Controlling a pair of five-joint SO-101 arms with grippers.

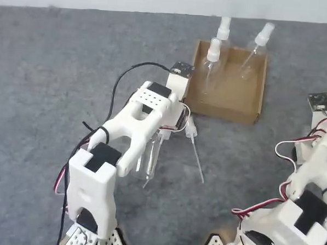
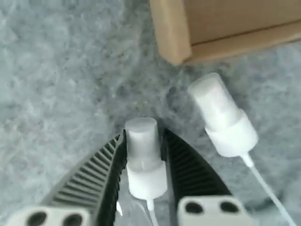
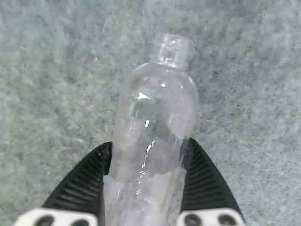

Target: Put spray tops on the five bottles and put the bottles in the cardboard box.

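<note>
- While the left arm (image 1: pixel 136 126) stretches over the grey carpet (image 1: pixel 56 67) toward the box, the left gripper (image 2: pixel 143 136) is closing on a loose spray top (image 2: pixel 143 160). The ribbed black fingers (image 2: pixel 108 169) are close to the white collar on both sides. Gripping at the collar probably lets the dip tube hang below, ready to be lowered into a bottle.
- Just beside that gripper, another loose spray top (image 1: pixel 191 130) lies flat on the carpet with its thin dip tube trailing toward the arms' bases. It sits near the box's front corner, touching nothing. I judge it is meant for one of the two bare bottles.
- Farther right and toward the back, the cardboard box (image 1: pixel 224 112) holds three capped bottles (image 1: pixel 212 67), which stand or lean against its far walls.
- At the right edge, the right arm (image 1: pixel 314 180) is drawn back, well apart from the box.
- The right gripper (image 3: pixel 148 146) is grasping an uncapped bottle (image 3: pixel 157 117), and its fingers (image 3: pixel 202 179) are spread only as wide as the clear body. The open neck points away from the wrist, which likely leaves it free to receive a top.
- By my count, three of the five bottles are capped and three are boxed.
</note>
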